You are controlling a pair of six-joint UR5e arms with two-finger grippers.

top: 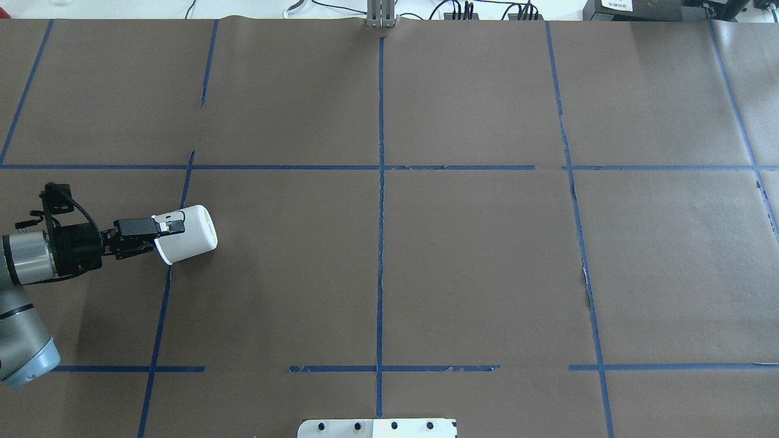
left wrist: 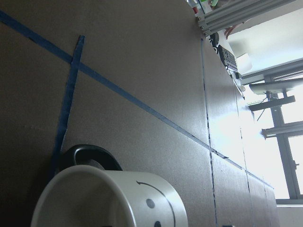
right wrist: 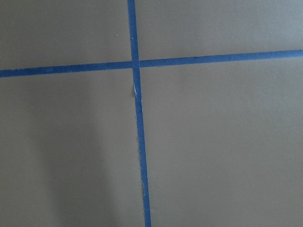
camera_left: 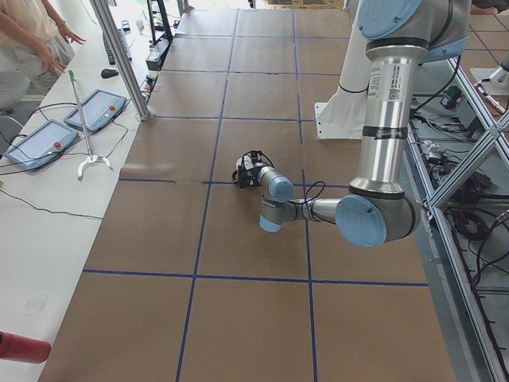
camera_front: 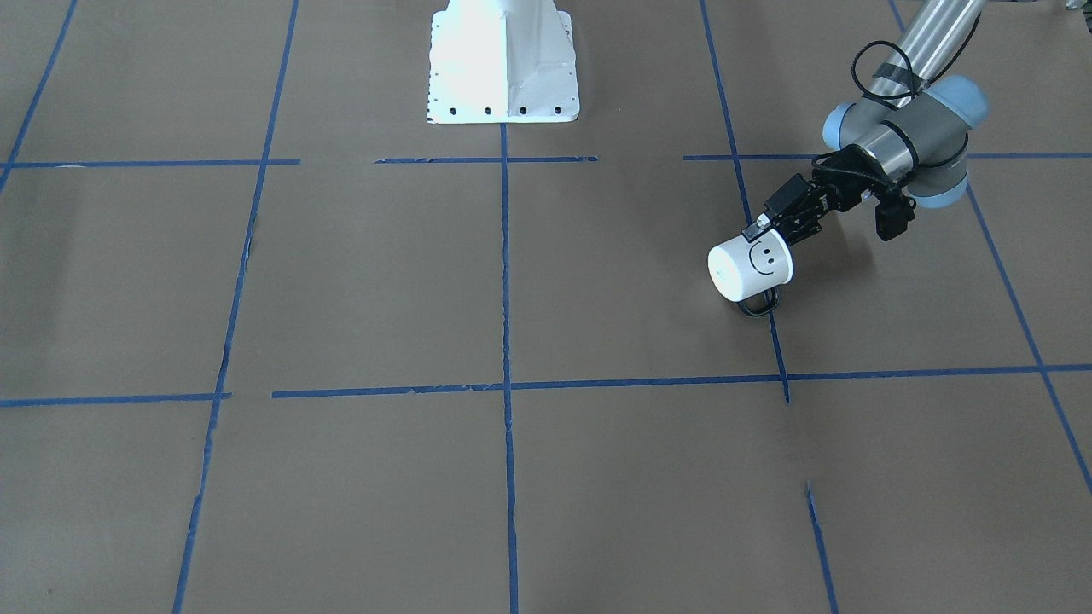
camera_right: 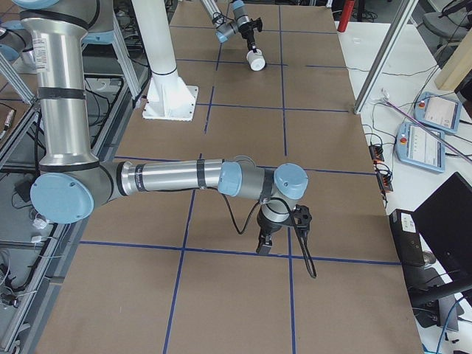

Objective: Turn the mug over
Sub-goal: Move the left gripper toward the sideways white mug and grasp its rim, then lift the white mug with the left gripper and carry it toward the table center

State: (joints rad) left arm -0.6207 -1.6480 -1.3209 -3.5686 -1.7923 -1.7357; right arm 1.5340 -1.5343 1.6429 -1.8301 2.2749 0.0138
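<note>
Right end effector (camera_right: 264,243) hangs low over a tape (camera_right: 285,118) crossing on the surface (camera_right: 332,184) — open. Farther off, the left end effector (camera_front: 762,232) is closing on the mug (camera_front: 751,266) at its rim. The mug lies tilted on its side — smiley up, handle (camera_front: 759,304) underneath.

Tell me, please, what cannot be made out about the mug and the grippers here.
Right gripper: seen only in the right side view, out of frame in the overhead view.
Handle of the mug: hidden under its body in the overhead view.
Mug's lower part: cut off by the left wrist view's bottom edge.
</note>
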